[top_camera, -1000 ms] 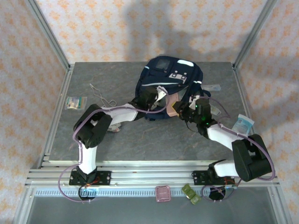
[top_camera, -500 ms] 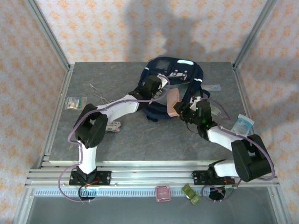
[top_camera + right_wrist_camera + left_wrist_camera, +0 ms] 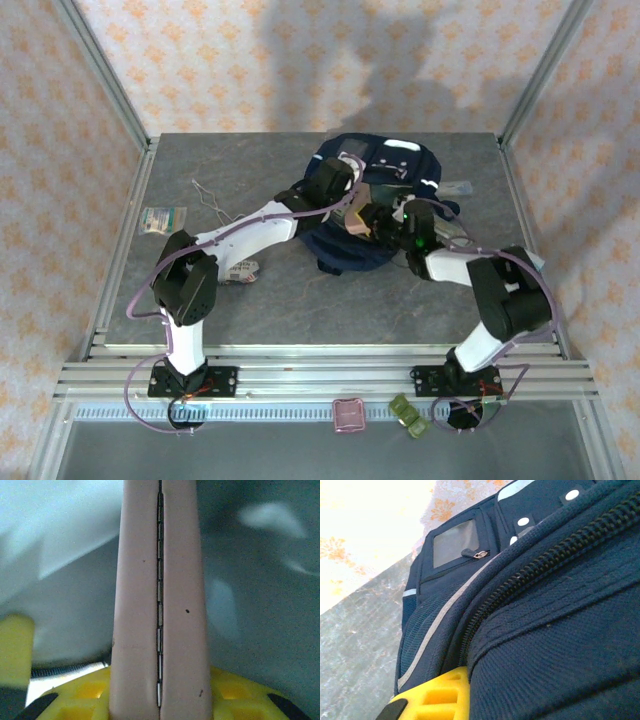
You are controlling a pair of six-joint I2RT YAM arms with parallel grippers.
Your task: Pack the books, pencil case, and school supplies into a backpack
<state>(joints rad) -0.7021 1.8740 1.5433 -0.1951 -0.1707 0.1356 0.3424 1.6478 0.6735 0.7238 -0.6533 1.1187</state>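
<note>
Your left gripper (image 3: pixel 345 178) pinching backpack (image 3: pixel 560 645) fabric tight beside zipper (image 3: pixel 540 562), cloth draping over its finger (image 3: pixel 437 697). Your right gripper (image 3: pixel 159 702) clamping pencil case (image 3: pixel 159 605) edgewise, case pointing straight ahead, likely toward opening. Risk: thin pinch slipping, mouth collapsing, case jamming on zipper.

backpack (image 3: pixel 560 630): woven cloth, matt; pencil case (image 3: pixel 135 605): smooth, matt; table (image 3: pixel 250 170): stone-look, matt
</note>
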